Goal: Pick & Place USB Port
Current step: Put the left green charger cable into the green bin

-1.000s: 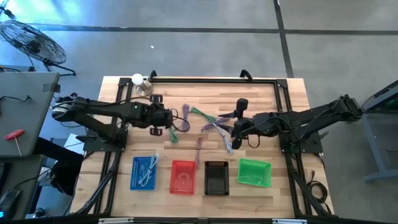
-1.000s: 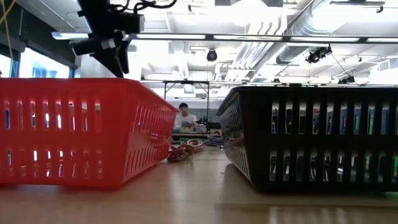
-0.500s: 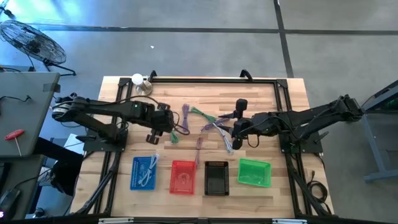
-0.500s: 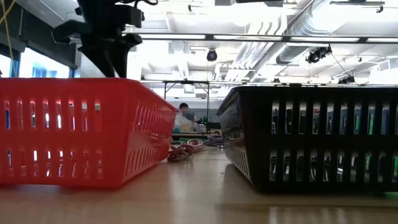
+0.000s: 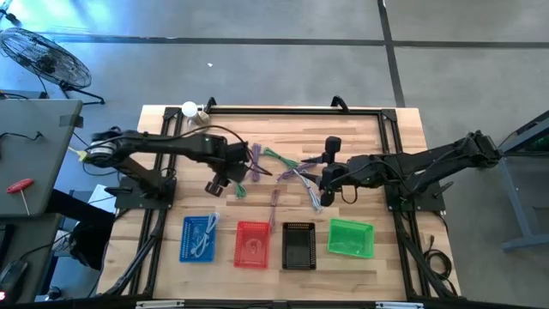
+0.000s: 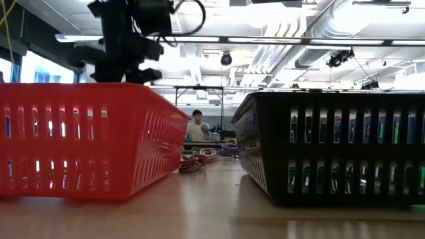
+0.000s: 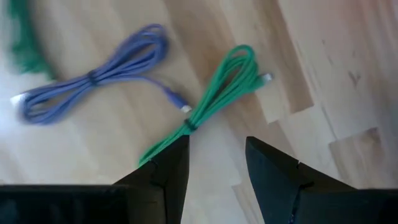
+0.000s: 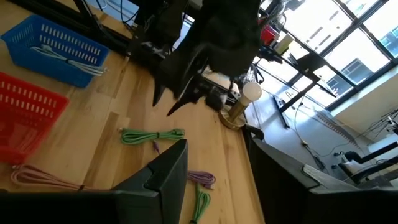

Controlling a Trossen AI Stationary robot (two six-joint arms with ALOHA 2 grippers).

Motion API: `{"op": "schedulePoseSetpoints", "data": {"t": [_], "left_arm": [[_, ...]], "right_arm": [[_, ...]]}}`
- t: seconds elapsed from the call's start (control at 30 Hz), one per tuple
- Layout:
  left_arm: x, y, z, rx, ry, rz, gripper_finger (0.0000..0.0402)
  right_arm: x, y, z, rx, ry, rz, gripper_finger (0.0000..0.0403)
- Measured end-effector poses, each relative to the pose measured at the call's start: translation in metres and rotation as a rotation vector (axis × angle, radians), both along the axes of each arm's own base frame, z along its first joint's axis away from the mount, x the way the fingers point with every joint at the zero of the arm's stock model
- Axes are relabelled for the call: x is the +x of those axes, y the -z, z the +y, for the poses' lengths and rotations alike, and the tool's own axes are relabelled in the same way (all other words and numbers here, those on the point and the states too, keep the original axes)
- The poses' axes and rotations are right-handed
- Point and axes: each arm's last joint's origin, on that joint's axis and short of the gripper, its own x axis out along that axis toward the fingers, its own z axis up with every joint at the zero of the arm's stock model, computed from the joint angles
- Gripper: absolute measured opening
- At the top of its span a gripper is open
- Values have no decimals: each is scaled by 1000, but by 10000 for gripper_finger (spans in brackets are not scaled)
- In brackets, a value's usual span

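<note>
Several bundled USB cables lie on the wooden table. A green cable lies flat beside a purple one; the high view shows the green cable left of centre. My left gripper hangs open above the green cable's tied end, pointing steeply down, touching nothing. In the high view my left gripper is over that cable. My right gripper is open with nothing between its fingers, held over the cable pile at mid-table.
Along the near edge stand a blue basket holding a cable, a red basket, a black basket and a green basket. A lamp stands at the far left. A person sits beyond the table.
My left gripper has swung toward the table's near edge and sunk, tipping from pointing well down to nearly straight down and rolling about its axis, until it hangs over the green cable. Its fingers stay open. The cables have not moved.
</note>
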Motion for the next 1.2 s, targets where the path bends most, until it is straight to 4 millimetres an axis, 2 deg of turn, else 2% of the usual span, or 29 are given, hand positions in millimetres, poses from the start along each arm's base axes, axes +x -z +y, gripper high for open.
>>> {"op": "schedulePoseSetpoints", "data": {"t": [0.23,0.43,0.67,0.87,1.2], "left_arm": [[16,26,2,-21,63,61,151],[23,45,5,33,68,134,151],[30,52,17,24,7,95,151],[27,57,29,-6,-40,114,151],[29,75,30,-31,-7,196,151]], "right_arm": [[0,1,0,5,1,7,165],[-1,2,0,2,2,20,165],[-1,2,0,5,3,22,165],[-1,3,0,3,2,29,165],[-2,5,0,6,5,47,165]]}}
